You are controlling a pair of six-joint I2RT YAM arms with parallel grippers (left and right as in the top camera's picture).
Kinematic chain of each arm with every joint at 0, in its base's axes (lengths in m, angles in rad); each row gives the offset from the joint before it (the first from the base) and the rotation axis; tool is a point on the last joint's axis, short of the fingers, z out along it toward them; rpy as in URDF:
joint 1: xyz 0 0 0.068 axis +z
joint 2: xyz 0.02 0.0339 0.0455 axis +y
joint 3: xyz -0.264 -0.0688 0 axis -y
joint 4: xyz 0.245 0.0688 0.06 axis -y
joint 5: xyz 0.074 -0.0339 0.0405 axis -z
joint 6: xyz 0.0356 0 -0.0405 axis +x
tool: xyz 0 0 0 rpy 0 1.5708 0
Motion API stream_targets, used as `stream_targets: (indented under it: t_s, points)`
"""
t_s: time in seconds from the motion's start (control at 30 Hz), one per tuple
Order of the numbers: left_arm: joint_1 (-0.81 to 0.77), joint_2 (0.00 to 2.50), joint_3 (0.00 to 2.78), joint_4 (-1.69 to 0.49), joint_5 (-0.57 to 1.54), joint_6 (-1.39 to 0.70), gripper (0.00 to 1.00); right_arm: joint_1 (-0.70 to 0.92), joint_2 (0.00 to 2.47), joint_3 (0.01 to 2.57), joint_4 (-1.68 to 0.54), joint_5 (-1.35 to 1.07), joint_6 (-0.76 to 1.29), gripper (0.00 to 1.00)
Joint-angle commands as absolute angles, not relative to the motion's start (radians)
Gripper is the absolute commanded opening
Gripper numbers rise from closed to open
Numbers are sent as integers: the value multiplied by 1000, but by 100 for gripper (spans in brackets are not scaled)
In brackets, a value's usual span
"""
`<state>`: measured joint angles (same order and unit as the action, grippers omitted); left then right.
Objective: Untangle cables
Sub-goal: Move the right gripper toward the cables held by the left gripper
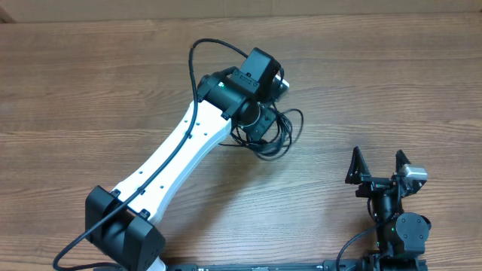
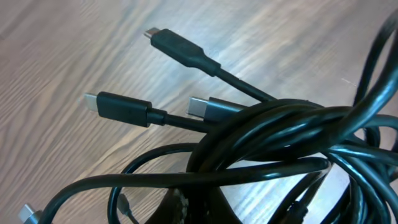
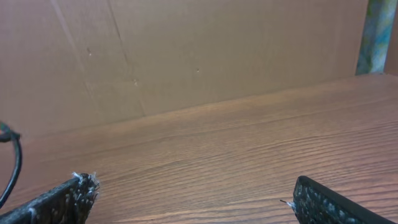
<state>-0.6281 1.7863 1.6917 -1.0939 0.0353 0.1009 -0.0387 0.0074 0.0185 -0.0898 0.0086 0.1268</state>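
Black cables (image 2: 273,130) on wooden table (image 2: 56,56)

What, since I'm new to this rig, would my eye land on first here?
The tangle of black cables in the middle of the table, with the left gripper shut on it. In the left wrist view, silver-tipped plugs stick out of the knot. The right gripper stands open and empty at the near edge.

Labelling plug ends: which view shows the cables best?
Left wrist: cables fill the frame, several plugs sharp. Overhead shows only small loops beside the left arm; right wrist catches one black strand at its left edge.
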Motion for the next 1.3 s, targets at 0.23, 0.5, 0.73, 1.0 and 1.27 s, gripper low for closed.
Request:
stream_targets:
  t_s: [0.23,0.5,0.73,1.0,1.27]
  points:
    - [-628,1737,1720,-1096,496,487,4,-39,3,8,-73,-87,131,100]
    - [-628,1737,1720,-1026,360,208,4,-39,3,72,-141,-236,257,100]
    - [-629,1737,1720,-978,91,-178,4,-39,3,224,-350,-279,266,100]
    - [-629,1737,1720,-934,67,-505,4,-39,116,434,-513,-335,266,100]
    - [-646,1737,1720,-941,80,-673,4,-39,431,712,-770,-422,354,100]
